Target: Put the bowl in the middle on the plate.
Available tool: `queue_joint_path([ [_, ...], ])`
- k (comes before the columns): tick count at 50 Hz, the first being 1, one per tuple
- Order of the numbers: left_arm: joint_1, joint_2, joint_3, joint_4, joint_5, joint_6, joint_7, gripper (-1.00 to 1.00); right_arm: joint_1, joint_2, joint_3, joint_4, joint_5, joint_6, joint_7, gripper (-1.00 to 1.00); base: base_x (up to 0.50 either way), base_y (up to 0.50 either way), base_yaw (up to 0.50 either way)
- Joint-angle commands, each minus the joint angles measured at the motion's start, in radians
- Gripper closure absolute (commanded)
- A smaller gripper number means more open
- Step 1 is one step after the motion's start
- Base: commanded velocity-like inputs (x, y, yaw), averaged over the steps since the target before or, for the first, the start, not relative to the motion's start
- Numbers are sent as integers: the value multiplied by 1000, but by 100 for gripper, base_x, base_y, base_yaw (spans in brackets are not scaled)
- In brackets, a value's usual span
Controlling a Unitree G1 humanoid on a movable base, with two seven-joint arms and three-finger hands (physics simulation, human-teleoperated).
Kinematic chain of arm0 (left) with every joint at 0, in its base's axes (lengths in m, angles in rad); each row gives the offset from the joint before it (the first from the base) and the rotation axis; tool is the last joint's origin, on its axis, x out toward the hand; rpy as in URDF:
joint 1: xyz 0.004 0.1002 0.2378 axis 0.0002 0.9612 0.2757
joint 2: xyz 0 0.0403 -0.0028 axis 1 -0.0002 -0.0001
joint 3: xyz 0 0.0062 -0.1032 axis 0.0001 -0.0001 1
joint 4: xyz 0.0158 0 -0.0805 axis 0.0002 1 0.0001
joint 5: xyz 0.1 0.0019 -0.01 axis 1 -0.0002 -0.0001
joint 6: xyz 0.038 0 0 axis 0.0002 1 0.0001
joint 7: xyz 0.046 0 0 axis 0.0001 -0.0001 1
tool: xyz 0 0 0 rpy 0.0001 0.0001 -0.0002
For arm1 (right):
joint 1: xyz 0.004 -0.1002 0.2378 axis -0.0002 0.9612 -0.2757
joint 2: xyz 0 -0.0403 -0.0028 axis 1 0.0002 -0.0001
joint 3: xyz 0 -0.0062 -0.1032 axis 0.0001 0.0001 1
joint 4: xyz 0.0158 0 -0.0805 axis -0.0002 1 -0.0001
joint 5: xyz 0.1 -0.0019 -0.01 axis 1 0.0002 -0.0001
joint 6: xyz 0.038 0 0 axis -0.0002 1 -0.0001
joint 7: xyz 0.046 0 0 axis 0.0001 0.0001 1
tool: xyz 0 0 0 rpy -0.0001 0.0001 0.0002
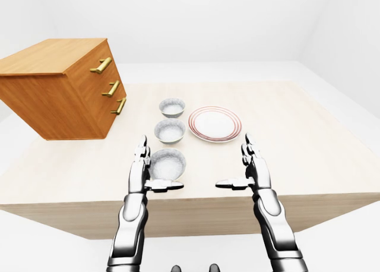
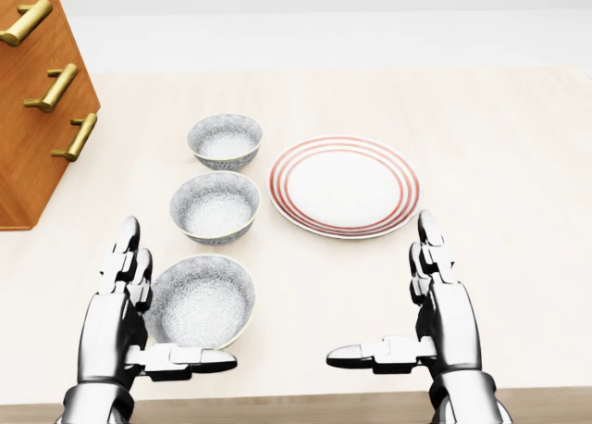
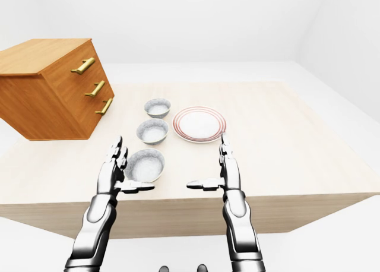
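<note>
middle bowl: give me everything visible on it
The middle bowl is small and round, grey speckled pattern outside and in, paler at the bottom, looks ceramic. It stands upright and empty on the table, second in a column of three bowls, just left of the plate in the head view. Nothing touches it; both hands are open, nearer the bottom of the view.

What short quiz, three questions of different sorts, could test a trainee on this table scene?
1. True or false: the plate already holds a bowl.
2. How many bowls stand in the column beside the plate?
3. The left robot hand is nearest to: A) the middle bowl B) the bottom bowl C) the wooden drawer cabinet

Key: 1 false; 2 three; 3 B. Both the left and the right robot hand are open.
</note>
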Motion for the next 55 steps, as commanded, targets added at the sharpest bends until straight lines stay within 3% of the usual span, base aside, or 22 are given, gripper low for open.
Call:
queue_joint_path([
  [1,61,5,17,-95,31,-33,16,-100,66,-9,-9,-160,-55,69,-13,-100,0,0,0],
  [3,110,2,2,-191,59,0,18,-100,120,-5,1,-281,-97,69,-26,-100,0,0,0],
  [6,211,-6,-23,-363,103,9,25,-100,219,2,22,-486,-141,69,-22,-100,0,0,0],
  [9,311,-10,-41,-517,116,2,22,-100,323,12,36,-678,-177,69,-27,-100,0,0,0],
  [13,493,-5,-73,-715,112,-86,22,-100,494,24,48,-904,-210,69,-35,-100,0,0,0],
  [19,675,-14,-57,-827,141,-89,83,-100,686,53,45,-1027,-237,69,-44,-100,0,0,0],
  [20,694,-30,-33,-821,156,-89,109,-100,739,65,37,-1028,-218,41,-37,-100,0,0,0],
  [22,697,-34,-28,-819,140,-89,91,-100,779,89,22,-1028,-206,-17,-28,-100,0,0,0],
  [25,693,-44,-35,-817,146,-89,83,-100,779,100,27,-1029,-202,-36,3,-100,0,0,0],
  [31,641,-32,-87,-786,267,-89,141,-100,722,76,51,-1029,-214,17,11,-100,6,-15,0],
  [33,634,-9,-110,-785,280,-89,145,-100,723,79,40,-1029,-215,21,-2,-100,30,-45,0],
  [35,634,1,-127,-795,291,-89,166,-100,729,75,34,-1029,-185,2,10,-100,35,-41,0],
  [41,608,34,-146,-796,253,-89,183,-100,726,76,39,-1029,-190,6,13,-100,40,-37,0],
  [55,593,52,-165,-798,278,-89,217,-100,709,66,61,-1029,-219,34,3,-100,46,-26,0],
])
